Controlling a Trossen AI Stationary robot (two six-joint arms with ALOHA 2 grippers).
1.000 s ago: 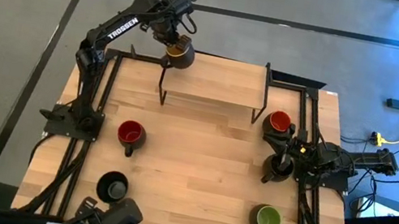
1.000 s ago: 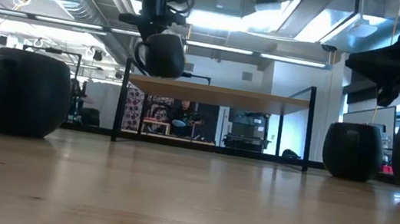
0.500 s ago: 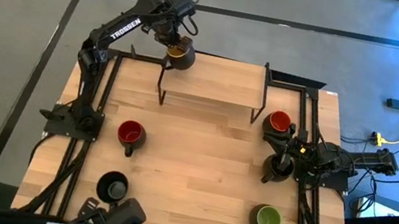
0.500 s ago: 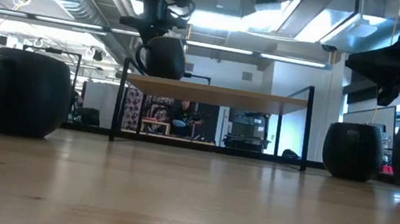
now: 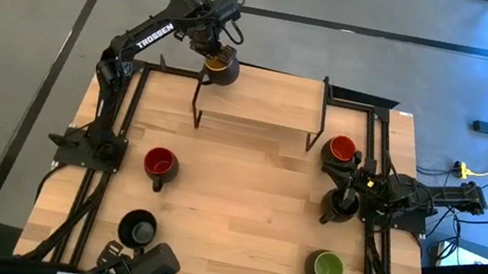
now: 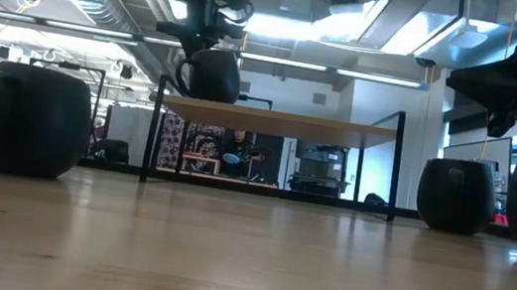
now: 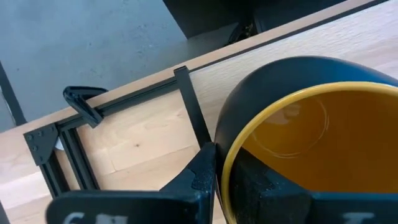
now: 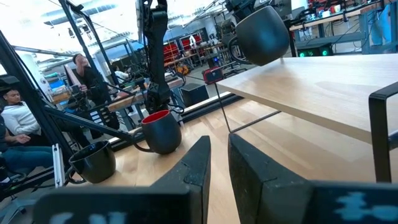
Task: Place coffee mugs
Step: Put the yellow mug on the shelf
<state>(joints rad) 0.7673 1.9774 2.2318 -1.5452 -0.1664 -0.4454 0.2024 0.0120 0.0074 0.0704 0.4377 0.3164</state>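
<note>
Left gripper (image 5: 215, 49): up over the far left corner of the wooden shelf (image 5: 266, 99), pinching the rim of the yellow mug (image 5: 220, 65). One finger is inside the mug and one is outside.
Yellow mug: held just above the shelf top at its far left corner. From table height it looks almost touching the top, but I cannot tell if it is.
Right gripper (image 5: 347, 194): raised over the right side of the table, fingers close together with only a thin gap, clear of the black mug (image 5: 339, 205). It does not hold that mug.
Red mug (image 5: 159, 164): on the table, left side.
Orange-red mug (image 5: 340, 152): on the table, right side, just past the shelf's end.
Green mug (image 5: 326, 269): on the table, near right.
Other black mug (image 5: 138, 228): on the table, near left.
People (image 8: 18, 121): sitting in the room past the table.
</note>
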